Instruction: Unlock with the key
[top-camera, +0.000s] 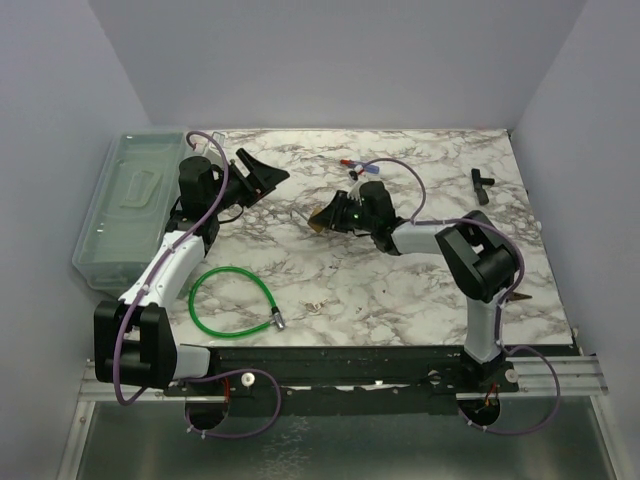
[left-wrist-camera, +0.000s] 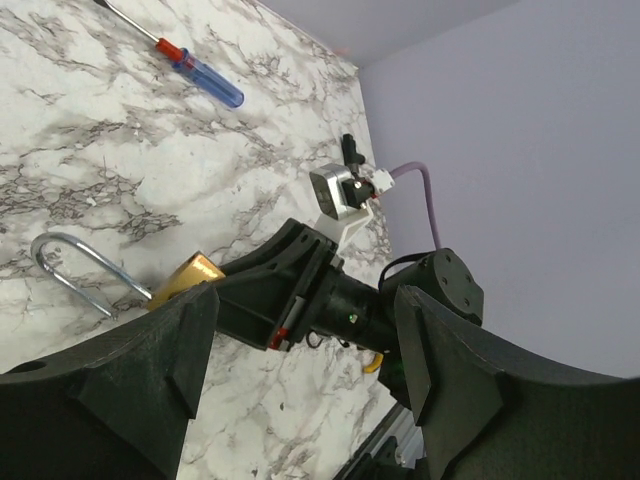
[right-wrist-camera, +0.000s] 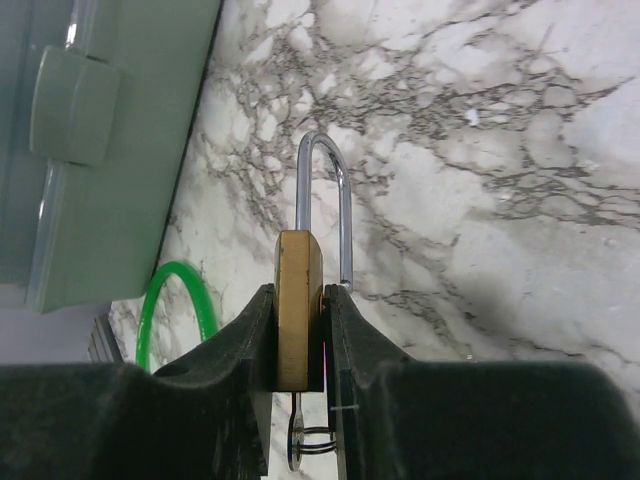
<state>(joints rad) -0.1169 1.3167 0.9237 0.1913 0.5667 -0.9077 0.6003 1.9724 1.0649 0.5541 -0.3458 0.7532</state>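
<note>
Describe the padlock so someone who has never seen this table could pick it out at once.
Start at the marble table and find the right arm reaching toward its middle. The right end effector is shut on the padlock, squeezing its flat sides, shackle pointing away from the arm. Nothing else here has a brass body with a silvery steel loop, and a key hangs from its bottom.

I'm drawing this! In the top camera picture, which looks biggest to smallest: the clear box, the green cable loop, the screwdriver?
1. Clear box
2. Green cable loop
3. Screwdriver, farthest from the camera, but clearly the smallest.
</note>
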